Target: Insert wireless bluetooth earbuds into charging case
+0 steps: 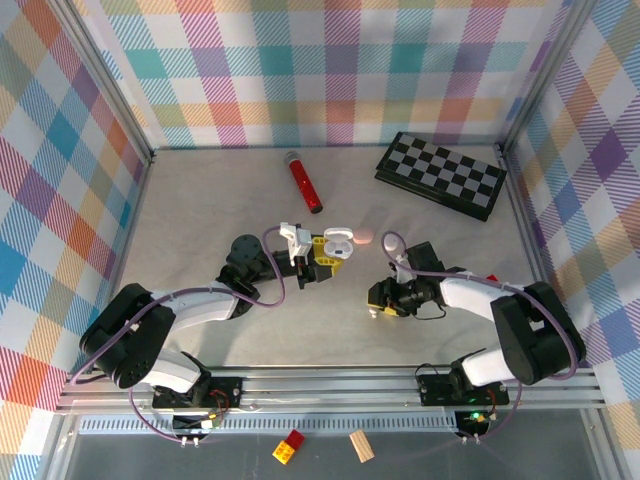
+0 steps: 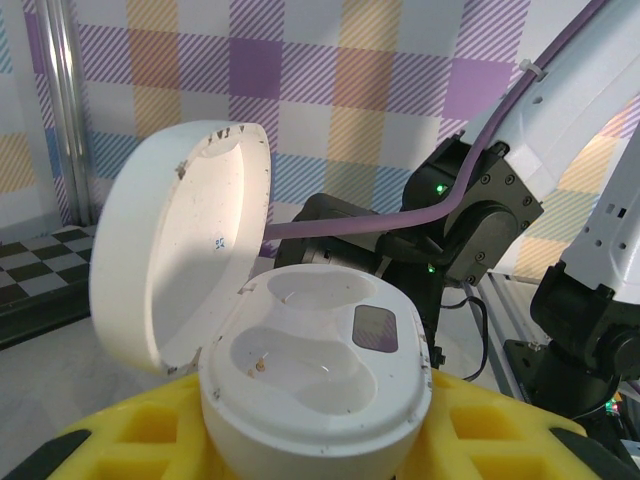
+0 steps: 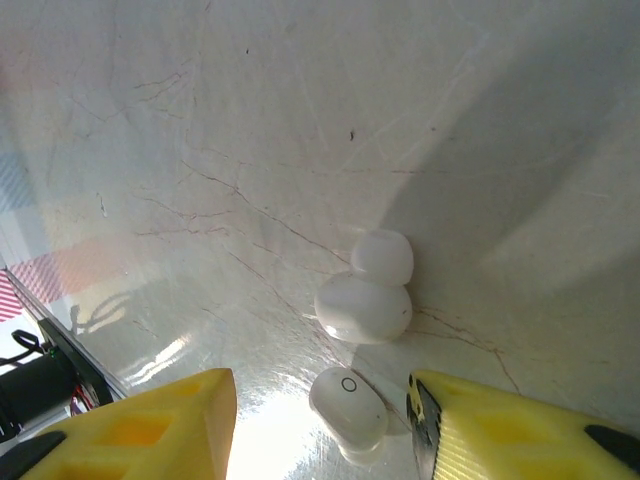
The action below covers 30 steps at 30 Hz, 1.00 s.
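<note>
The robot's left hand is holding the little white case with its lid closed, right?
Not quite. The left gripper does hold the white case, but its lid is open, flipped up off the base. The left wrist view shows it.

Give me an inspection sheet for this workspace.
Surface: pale grey tabletop, scratched.
Job's things: white rounded plastic charging case, lid open, both wells empty; two small white plastic earbuds lying close together on the tabletop.
Clutter: red cylindrical tube, folded black-and-white chessboard, small pink rounded case; red-and-yellow block and wooden block below the aluminium front rail.
Hands: left hand shut on the charging case; right hand open, straddling the nearer earbud.
Cables: purple cables in slack loops.
Surroundings: pastel plaid walls.
</note>
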### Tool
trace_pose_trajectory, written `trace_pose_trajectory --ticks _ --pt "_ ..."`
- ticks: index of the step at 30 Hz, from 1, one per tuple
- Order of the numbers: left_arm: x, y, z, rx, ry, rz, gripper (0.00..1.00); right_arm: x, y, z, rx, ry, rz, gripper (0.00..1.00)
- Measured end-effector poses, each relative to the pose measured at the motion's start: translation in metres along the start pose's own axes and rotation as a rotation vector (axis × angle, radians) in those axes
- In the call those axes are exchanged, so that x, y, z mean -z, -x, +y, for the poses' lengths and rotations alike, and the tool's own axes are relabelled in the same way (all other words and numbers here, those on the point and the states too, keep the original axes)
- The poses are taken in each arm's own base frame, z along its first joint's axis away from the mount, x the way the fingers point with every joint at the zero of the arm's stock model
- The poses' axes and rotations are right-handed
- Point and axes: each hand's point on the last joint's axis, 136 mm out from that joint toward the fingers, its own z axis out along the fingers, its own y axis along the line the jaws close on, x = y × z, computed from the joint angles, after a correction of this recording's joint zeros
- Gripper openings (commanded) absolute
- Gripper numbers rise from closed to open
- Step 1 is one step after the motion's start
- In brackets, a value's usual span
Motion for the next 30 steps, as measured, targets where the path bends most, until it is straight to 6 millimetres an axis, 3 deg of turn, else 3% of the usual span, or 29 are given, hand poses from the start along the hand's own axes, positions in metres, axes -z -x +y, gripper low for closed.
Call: trace_pose_trajectory --ticks 16,30 --pt "0.000 0.000 0.000 0.000 0.000 0.000 0.37 -0.003 0.006 0.007 0.054 0.011 -0.014 0.49" --pt "0.000 0.000 0.000 -0.001 0.000 -0.001 0.36 -0.004 -0.007 0.009 0.079 0.049 0.030 0.48"
